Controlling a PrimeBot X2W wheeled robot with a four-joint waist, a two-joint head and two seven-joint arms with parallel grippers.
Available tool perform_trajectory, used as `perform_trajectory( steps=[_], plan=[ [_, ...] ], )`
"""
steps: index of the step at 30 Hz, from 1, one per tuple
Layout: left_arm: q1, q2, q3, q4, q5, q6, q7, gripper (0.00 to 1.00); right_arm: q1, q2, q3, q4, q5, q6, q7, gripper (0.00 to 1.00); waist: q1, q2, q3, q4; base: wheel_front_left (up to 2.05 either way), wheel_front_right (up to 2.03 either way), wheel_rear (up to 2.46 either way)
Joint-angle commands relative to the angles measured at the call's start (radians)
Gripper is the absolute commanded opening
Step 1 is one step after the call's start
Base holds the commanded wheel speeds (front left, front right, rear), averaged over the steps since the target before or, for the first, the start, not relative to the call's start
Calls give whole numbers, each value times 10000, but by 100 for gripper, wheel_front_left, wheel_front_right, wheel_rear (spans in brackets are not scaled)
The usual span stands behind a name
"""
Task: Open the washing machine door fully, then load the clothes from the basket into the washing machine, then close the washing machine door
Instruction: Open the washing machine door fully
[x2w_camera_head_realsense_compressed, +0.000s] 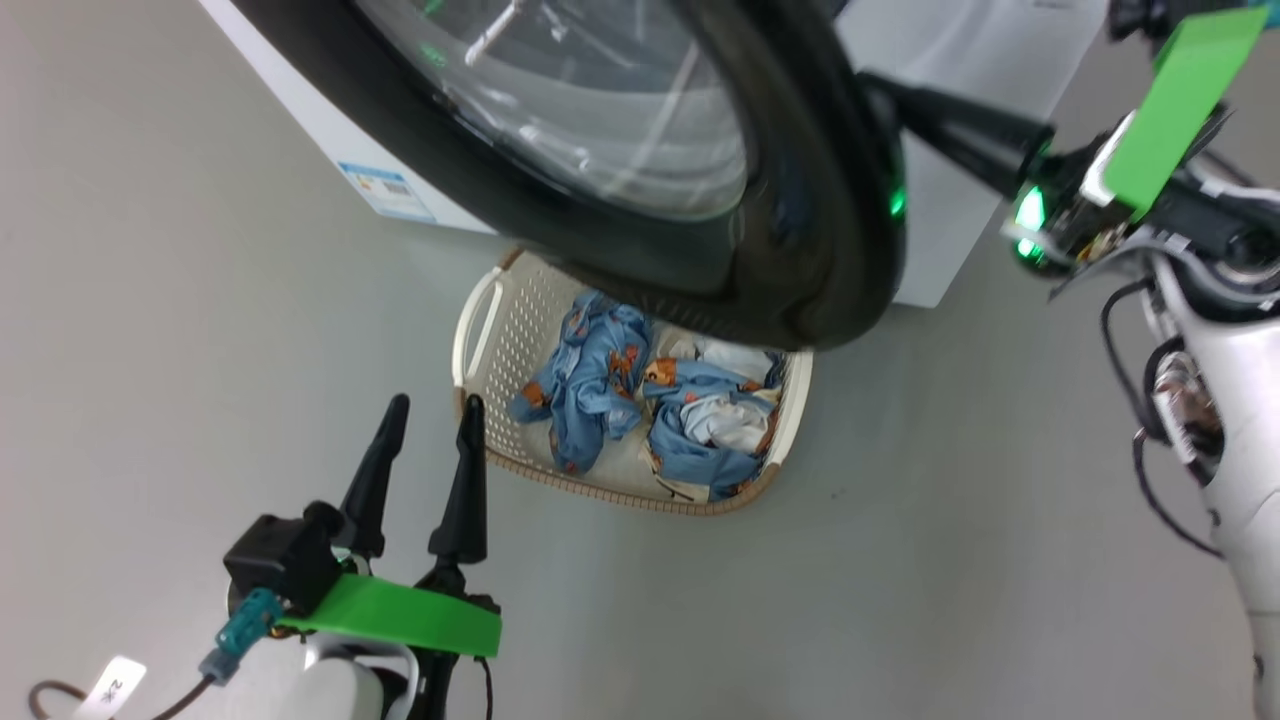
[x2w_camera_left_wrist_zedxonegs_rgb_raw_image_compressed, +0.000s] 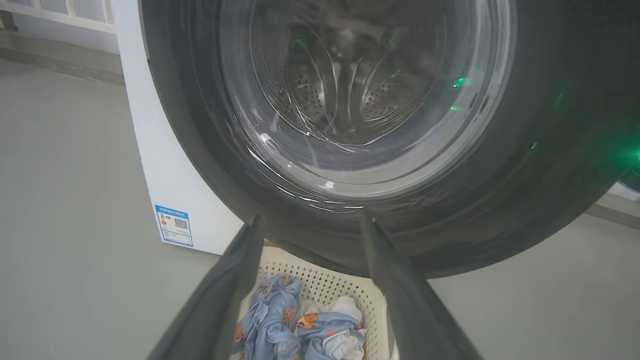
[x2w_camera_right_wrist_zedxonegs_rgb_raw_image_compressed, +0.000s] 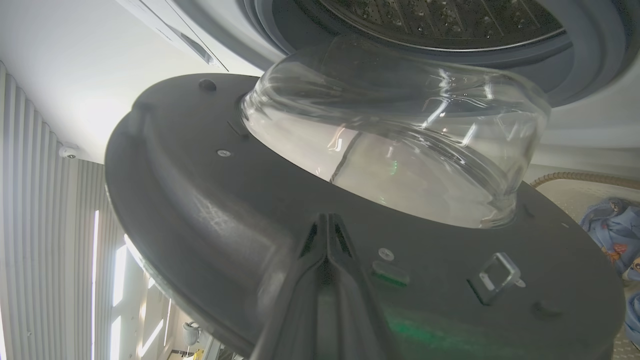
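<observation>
a: what's the biggest thing there?
b: the machine (x2w_camera_head_realsense_compressed: 970, 70), white, standing beyond the tips of the right gripper (x2w_camera_head_realsense_compressed: 880, 90). from that gripper's side you look past its fingers to the steel drum (x2w_camera_right_wrist_zedxonegs_rgb_raw_image_compressed: 440, 20) and the grey-blue gasket (x2w_camera_right_wrist_zedxonegs_rgb_raw_image_compressed: 590, 45).
a: and the door?
b: the door (x2w_camera_head_realsense_compressed: 800, 200) is swung out from the opening, only part way. the right gripper's tips sit at its dark inner face, just below the glass bowl (x2w_camera_right_wrist_zedxonegs_rgb_raw_image_compressed: 400, 150). seen from the left gripper (x2w_camera_head_realsense_compressed: 435, 402), the door hangs ahead and above.
a: is the right one gripping it?
b: no. its two fingers are pressed together with nothing between them. the tips look to be against the inner face, though i can't swear they touch.
a: where's the basket?
b: the basket (x2w_camera_head_realsense_compressed: 525, 310) is on the floor (x2w_camera_head_realsense_compressed: 200, 350), just ahead of the left gripper and a little to its right. its far end lies under the door's lower edge.
a: the clothes?
b: the clothes (x2w_camera_head_realsense_compressed: 640, 400) are bunched inside it, blue with orange prints and some white.
a: and the left gripper?
b: spread wide, holding nothing. it hovers well above the basket and back from it, and its right finger is clear of the rim.
a: anything smaller?
b: a small blue label (x2w_camera_head_realsense_compressed: 385, 190) low on the machine, ahead of the left gripper and a little to its left.
</observation>
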Motion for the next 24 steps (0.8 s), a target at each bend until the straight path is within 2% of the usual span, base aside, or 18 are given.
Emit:
perform_trajectory(
  steps=[1,24],
  plan=[
    [191,195,370,-137,136,-75,-63,100,278,269,171,-389,-48,48,158,0,1,0,-278,-56,0,0,0],
    [954,194,650,-57,326,-146,-63,100,2192,1423,1245,-1337,-127,48,940,0,1,0,-1356,123,0,0,0]
  ],
)
